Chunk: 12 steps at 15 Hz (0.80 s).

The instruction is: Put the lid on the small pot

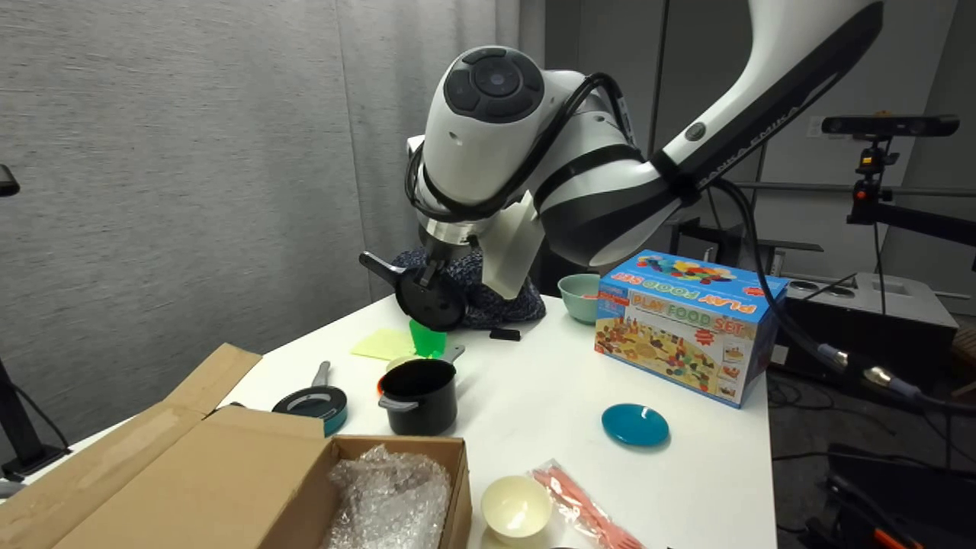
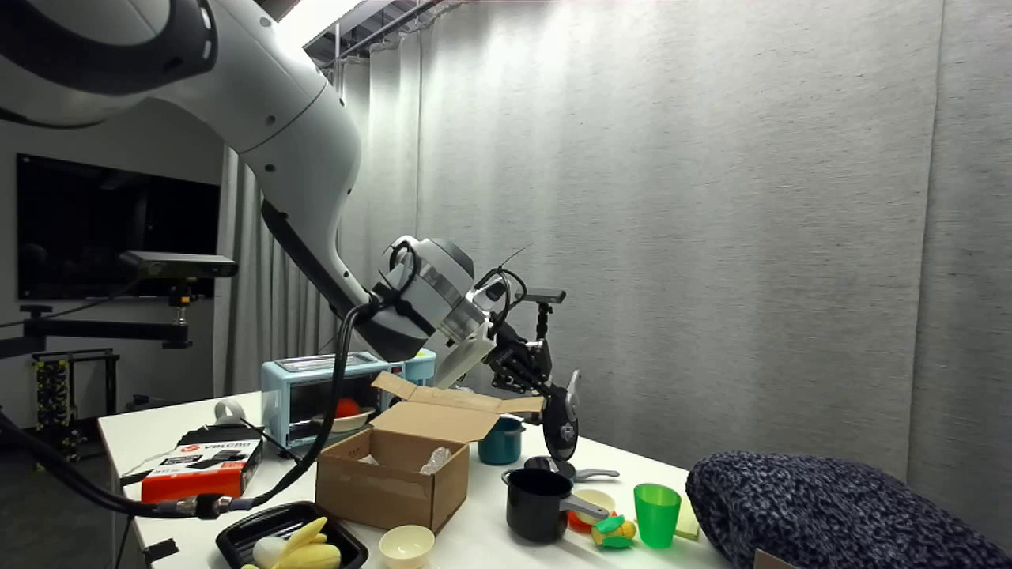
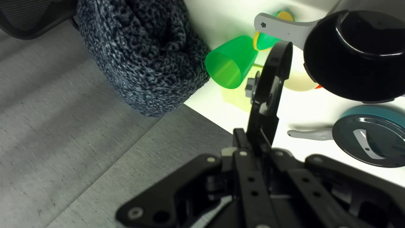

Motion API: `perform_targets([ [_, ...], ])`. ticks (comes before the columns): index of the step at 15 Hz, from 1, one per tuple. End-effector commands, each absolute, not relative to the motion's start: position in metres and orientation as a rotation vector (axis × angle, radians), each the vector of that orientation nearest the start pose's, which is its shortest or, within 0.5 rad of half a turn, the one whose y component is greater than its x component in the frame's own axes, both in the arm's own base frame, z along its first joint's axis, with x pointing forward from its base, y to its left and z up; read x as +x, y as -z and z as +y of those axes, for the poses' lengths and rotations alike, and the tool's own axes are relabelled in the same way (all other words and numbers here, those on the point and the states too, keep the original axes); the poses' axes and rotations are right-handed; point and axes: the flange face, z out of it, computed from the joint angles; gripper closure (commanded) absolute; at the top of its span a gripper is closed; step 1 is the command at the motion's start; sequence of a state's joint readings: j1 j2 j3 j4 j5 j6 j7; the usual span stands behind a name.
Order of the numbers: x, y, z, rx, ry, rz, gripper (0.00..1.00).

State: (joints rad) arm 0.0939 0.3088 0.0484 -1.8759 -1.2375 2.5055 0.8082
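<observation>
We see the pincer (image 3: pixel 251 139) clamped on the edge of the black lid (image 2: pixel 560 427), its fingers drawn close together with the lid's rim between them. It holds the lid in the air above the table (image 1: pixel 526 404), the disc tipped steeply on edge and apart from the small pot (image 2: pixel 535 506). That pot, black with grey handles, stands upright on the table, and in the wrist view we look down into its mouth. Near the pot we find a teal pan (image 3: pixel 370 110) and an upright green cup (image 2: pixel 657 521), with a yellow-and-green toy (image 2: pixel 614 532) between pot and cup. In an exterior view, bubble wrap (image 1: pixel 393 496) lies in a cardboard box (image 1: pixel 457 488), and a blue plate (image 1: pixel 635 425) rests well apart from the pot.
</observation>
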Motion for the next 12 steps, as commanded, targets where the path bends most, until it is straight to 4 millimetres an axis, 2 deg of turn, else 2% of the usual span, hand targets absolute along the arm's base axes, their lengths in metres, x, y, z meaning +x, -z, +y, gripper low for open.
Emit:
perform_targets([
  [1,0.644,-0.372,0.102,2.356,-0.784,0.341,0.98],
  [7,0.645,-0.342,0.125,2.285,-0.705,0.400,0.98],
  [9,0.647,-0.339,0.136,2.197,-0.695,0.417,0.98],
  [12,0.650,-0.345,0.147,2.035,-0.710,0.443,0.98],
])
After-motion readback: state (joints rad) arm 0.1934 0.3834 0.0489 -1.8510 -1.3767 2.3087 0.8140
